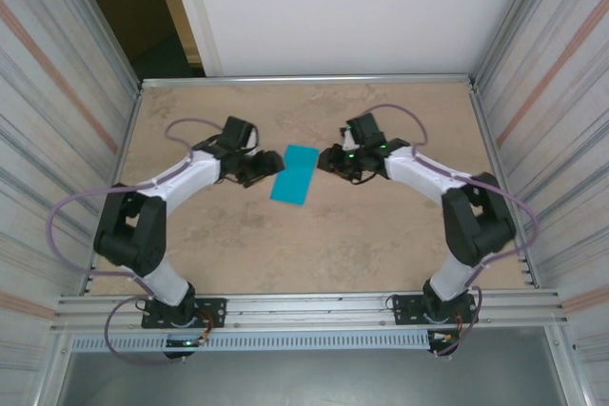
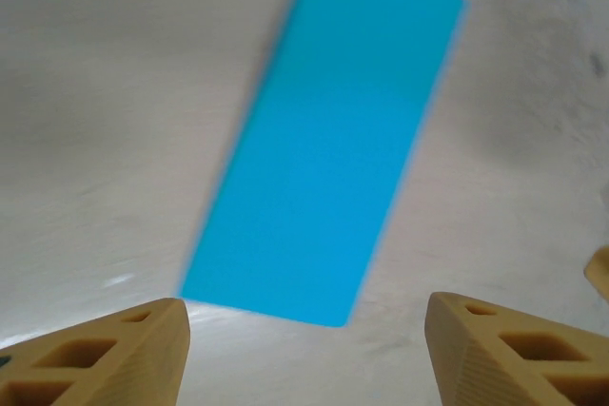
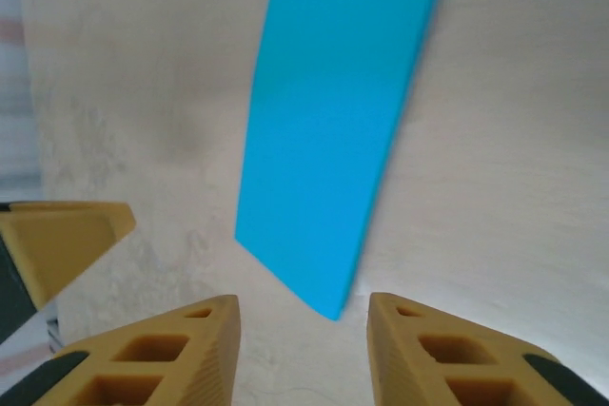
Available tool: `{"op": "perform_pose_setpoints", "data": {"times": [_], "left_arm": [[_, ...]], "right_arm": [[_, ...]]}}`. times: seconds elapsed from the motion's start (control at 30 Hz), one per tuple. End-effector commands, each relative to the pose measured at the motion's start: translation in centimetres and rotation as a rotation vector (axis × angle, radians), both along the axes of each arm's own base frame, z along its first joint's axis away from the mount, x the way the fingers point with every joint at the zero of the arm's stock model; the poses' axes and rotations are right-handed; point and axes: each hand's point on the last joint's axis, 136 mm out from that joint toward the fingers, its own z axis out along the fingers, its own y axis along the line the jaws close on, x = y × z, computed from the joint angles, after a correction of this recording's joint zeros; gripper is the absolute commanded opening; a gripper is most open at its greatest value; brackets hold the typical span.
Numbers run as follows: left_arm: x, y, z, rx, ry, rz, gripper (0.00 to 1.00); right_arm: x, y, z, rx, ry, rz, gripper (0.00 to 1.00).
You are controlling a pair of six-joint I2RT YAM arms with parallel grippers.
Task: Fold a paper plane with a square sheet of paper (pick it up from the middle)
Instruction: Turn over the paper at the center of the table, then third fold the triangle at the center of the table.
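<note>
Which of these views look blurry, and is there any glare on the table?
Left wrist view: the folded turquoise-blue paper sheet has smeared edges, with a small glare patch on the table beside its corner. Right wrist view: slightly soft. Top view: sharp, evenly lit.

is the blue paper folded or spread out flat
Folded, it seems: the paper lies on the table as a long narrow rectangle, not a square.

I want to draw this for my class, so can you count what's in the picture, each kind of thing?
Blue paper: 1
Robot arms: 2, the left arm and the right arm
Table: 1
Total: 4
</note>
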Motion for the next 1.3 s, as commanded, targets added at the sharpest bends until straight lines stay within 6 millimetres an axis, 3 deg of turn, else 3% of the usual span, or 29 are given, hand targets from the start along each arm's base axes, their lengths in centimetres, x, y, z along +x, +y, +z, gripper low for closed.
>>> {"op": "perform_pose_setpoints", "data": {"times": [0.0, 0.2, 0.3, 0.53, 0.73, 0.87, 1.0, 1.07, 1.13, 1.27], "left_arm": [[-0.9, 1.6, 0.4, -0.072, -0.001, 0.095, 0.69], [-2.4, 4.2, -0.6, -0.1, 0.02, 0.169, 0.72], [-2.5, 4.2, -0.8, -0.108, 0.03, 0.164, 0.72], [-2.1, 3.1, -0.8, -0.154, 0.032, 0.124, 0.72], [-2.1, 2.4, -1.1, -0.182, 0.039, 0.087, 0.72], [-2.3, 1.5, -1.1, -0.192, 0.035, 0.052, 0.72], [-2.6, 0.2, -1.3, -0.199, 0.034, 0.018, 0.73], [-2.8, -0.6, -1.5, -0.207, 0.037, 0.004, 0.73], [-2.9, -1.2, -1.5, -0.221, 0.032, -0.002, 0.74], [-3.1, -2.7, -1.6, -0.251, 0.029, -0.034, 0.74]], "right_arm": [[-0.3, 3.8, -1.1, 0.037, 0.036, 0.087, 0.32], [-0.4, 7.3, -4.7, 0.045, 0.124, 0.147, 0.28], [-0.6, 7.4, -6.5, 0.033, 0.164, 0.165, 0.27], [-2.1, 5.5, -9.4, 0.001, 0.223, 0.224, 0.29], [-4.3, 1.1, -11.4, -0.109, 0.264, 0.353, 0.3], [-4.5, -0.4, -10.6, -0.08, 0.243, 0.383, 0.3], [-3.4, 1.6, -5.3, 0.032, 0.127, 0.349, 0.32], [-2.2, 1.8, -3.7, 0.033, 0.067, 0.242, 0.33], [-1.5, 1.5, -3.5, 0.044, 0.069, 0.145, 0.34], [-0.9, 0.7, -5.3, 0.008, 0.101, 0.027, 0.31]]}}
